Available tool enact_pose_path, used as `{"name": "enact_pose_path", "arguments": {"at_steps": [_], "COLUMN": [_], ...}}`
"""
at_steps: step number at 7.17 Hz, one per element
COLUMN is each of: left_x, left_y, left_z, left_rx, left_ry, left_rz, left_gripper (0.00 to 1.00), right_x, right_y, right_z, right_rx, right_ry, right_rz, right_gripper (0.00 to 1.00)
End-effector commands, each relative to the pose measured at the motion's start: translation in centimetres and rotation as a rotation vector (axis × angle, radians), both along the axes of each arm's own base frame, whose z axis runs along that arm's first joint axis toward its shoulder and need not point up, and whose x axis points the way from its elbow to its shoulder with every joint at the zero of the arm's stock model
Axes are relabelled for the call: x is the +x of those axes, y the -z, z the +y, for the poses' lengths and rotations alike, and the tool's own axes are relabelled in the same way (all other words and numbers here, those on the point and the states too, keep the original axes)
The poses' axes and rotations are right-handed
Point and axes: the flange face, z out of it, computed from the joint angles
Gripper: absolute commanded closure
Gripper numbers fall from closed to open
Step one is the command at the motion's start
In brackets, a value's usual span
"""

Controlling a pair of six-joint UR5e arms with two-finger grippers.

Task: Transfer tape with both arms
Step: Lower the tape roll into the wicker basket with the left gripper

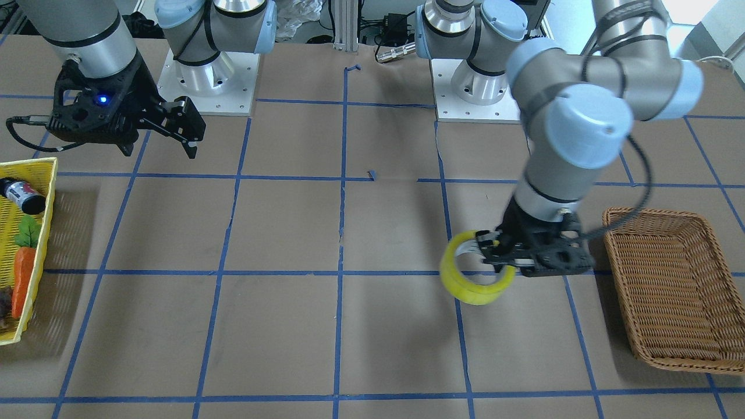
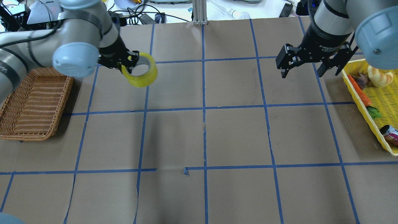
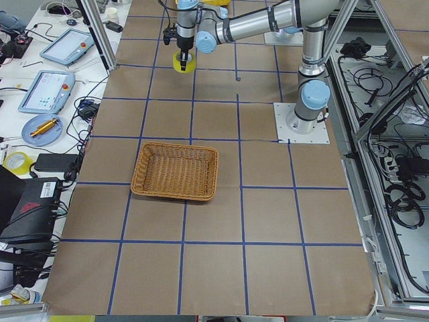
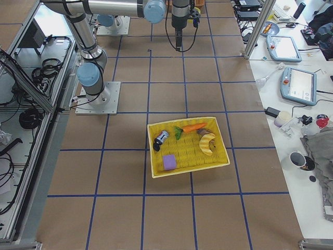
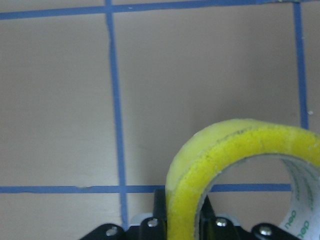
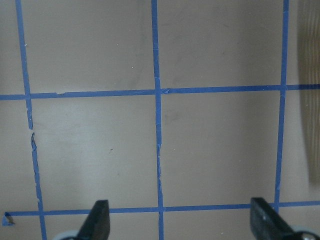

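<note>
My left gripper (image 2: 130,62) is shut on the yellow tape roll (image 2: 141,77), with one finger inside the ring and one outside, pinching its wall. It holds the roll tilted above the table, just beside the wicker basket (image 2: 31,102). The tape also shows in the front view (image 1: 465,285), with the left gripper (image 1: 495,256) on it, and fills the lower right of the left wrist view (image 5: 240,145). My right gripper (image 2: 301,74) is open and empty above the table, near the yellow basket (image 2: 375,126). Its fingers (image 6: 97,222) stand wide apart over bare brown paper.
The empty brown wicker basket (image 1: 675,291) lies at the table's left end. The yellow basket (image 1: 49,192) at the right end holds a carrot (image 1: 23,279), a small can (image 1: 23,195) and other toy items. Blue tape lines grid the brown paper.
</note>
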Motion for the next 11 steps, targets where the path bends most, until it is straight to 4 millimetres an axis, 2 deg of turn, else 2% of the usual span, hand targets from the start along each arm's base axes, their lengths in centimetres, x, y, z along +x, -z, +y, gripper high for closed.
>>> {"name": "enact_pose_path", "arguments": {"at_steps": [1, 2, 3, 4, 5, 6, 7, 8, 9, 10, 11], "left_x": [16.0, 21.2, 25.2, 30.5, 34.5, 36.8, 39.0, 39.3, 39.8, 39.5, 38.8], "left_y": [1.6, 2.2, 3.6, 5.3, 6.7, 7.5, 9.4, 13.0, 14.3, 14.6, 14.2], "left_z": [-0.3, 0.1, 0.3, 0.6, 0.4, -0.1, -0.3, -0.9, -1.2, -1.0, -0.8], "left_rx": [0.06, 0.067, 0.068, 0.03, -0.009, -0.016, -0.009, -0.029, -0.033, -0.03, -0.015], "left_ry": [0.014, 0.005, 0.081, 0.183, 0.218, 0.273, 0.294, 0.305, 0.308, 0.307, 0.311], "left_rz": [0.029, 0.03, 0.026, -0.006, -0.045, -0.048, -0.043, -0.023, -0.039, -0.031, -0.021], "left_gripper": [1.0, 1.0, 1.0, 1.0, 1.0, 1.0, 1.0, 0.95, 0.93, 0.67, 0.01], "right_x": [0.0, 0.0, 0.0, 0.0, 0.0, 0.0, 0.0, 0.0, 0.0, 0.0, 0.0], "right_y": [0.1, 0.0, 0.0, 0.1, -0.1, 0.0, -0.1, -0.1, -0.1, -0.1, 0.0], "right_z": [0.0, 0.0, 0.0, 0.0, 0.1, 0.1, 0.2, 0.2, 0.2, 0.2, 0.2], "right_rx": [0.002, 0.0, 0.0, 0.002, -0.001, 0.0, -0.001, -0.001, -0.001, -0.001, 0.0], "right_ry": [0.0, 0.0, 0.0, 0.0, 0.0, 0.0, 0.0, 0.0, -0.001, 0.0, -0.001], "right_rz": [0.0, 0.0, 0.002, 0.002, 0.002, 0.002, 0.0, 0.002, 0.0, 0.002, 0.0], "right_gripper": [0.0, 0.0, 0.0, 0.0, 0.0, 0.0, 0.0, 0.0, 0.0, 0.0, 0.0]}}
